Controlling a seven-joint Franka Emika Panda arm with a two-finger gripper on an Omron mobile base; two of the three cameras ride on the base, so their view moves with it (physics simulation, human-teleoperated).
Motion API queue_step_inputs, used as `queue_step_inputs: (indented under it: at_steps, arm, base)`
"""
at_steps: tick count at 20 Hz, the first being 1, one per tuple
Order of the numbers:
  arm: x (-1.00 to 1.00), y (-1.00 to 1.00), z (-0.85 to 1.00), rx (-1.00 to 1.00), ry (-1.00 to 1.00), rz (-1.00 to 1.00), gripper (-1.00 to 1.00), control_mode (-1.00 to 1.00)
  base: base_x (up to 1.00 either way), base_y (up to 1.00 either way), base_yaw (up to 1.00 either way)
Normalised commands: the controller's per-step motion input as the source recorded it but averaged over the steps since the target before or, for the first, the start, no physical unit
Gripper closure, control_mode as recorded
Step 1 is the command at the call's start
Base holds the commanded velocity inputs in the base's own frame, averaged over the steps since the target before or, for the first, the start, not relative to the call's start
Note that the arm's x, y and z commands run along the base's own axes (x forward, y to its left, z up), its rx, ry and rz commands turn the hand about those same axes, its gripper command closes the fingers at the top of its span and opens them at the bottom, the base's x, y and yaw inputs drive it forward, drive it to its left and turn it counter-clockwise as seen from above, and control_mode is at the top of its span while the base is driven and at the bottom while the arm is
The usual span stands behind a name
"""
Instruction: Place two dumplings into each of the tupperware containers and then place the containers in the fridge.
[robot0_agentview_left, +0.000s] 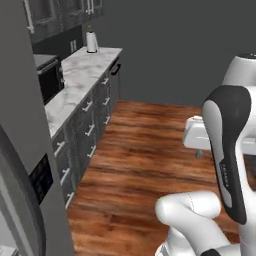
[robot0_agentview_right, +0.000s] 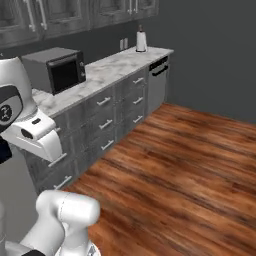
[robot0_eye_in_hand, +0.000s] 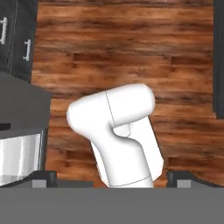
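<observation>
While the base sits by the fridge (robot0_agentview_left: 22, 165) (grey door at the left edge), the gripper (robot0_eye_in_hand: 111, 177) hangs wide open and empty over bare wood floor (robot0_agentview_right: 190, 165), presumably travelling, with dumplings and containers nowhere I can spot.

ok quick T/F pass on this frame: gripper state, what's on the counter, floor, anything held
1. The gripper is open. True.
2. A dumpling sits between the fingertips. False: nothing is between them; the hand view looks down on wooden floor.
3. A microwave stands on the marble counter. True.
4. The paper towel roll is right beside the microwave. False: it stands at the counter's far end, well apart.
5. The floor is tiled white. False: it is brown wood planks.
</observation>
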Motion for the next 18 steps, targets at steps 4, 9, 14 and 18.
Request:
queue_step_inputs:
  at_steps: [4,9,14,18]
  arm:
    - [0.00,0.00,0.00,0.00,0.00,0.00,-1.00,1.00]
    - [0.00,0.00,0.00,0.00,0.00,0.00,-1.00,1.00]
    - [0.00,0.00,0.00,0.00,0.00,0.00,-1.00,1.00]
    - [0.00,0.00,0.00,0.00,0.00,0.00,-1.00,1.00]
  base:
    - [0.76,0.00,-0.61]
    - [1.00,-0.08,-0.21]
    - [1.00,-0.27,-0.02]
    - [1.00,0.00,-0.01]
